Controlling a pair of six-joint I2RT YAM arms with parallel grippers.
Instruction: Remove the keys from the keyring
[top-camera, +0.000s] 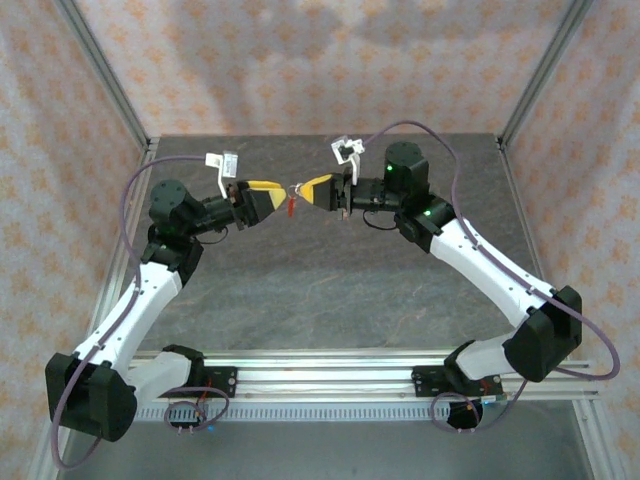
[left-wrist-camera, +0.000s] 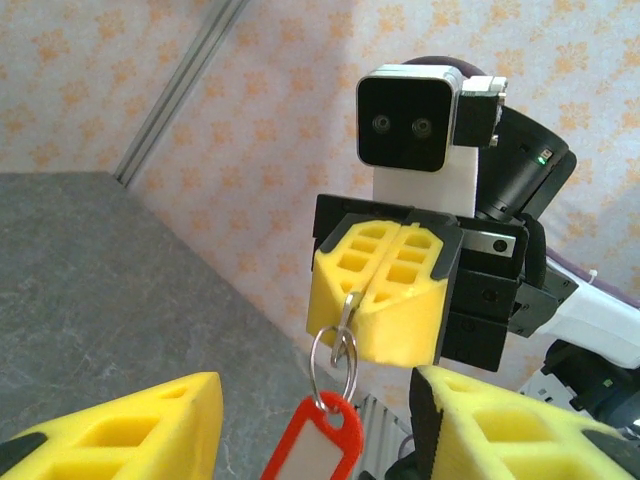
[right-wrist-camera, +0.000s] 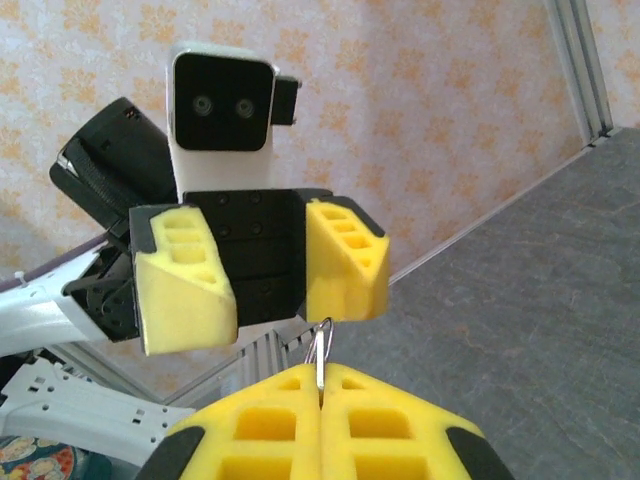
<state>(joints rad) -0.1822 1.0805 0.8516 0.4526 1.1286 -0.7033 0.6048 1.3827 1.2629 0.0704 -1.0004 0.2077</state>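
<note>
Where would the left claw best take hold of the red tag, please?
Probably across the red tag's two long edges, just under the metal loop. It hangs from the shut right claw, broad face toward the open left claw, whose fingers flank it; approach straight on.

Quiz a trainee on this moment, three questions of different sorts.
1. True or false: the left gripper is shut on the red tag.
2. Which gripper pinches the metal ring? A: left. B: right.
3. Fill in: the red tag hangs ___ the right gripper.
Key: 1 false, its fingers stand apart on either side of the tag; 2 B; 3 below.
</note>
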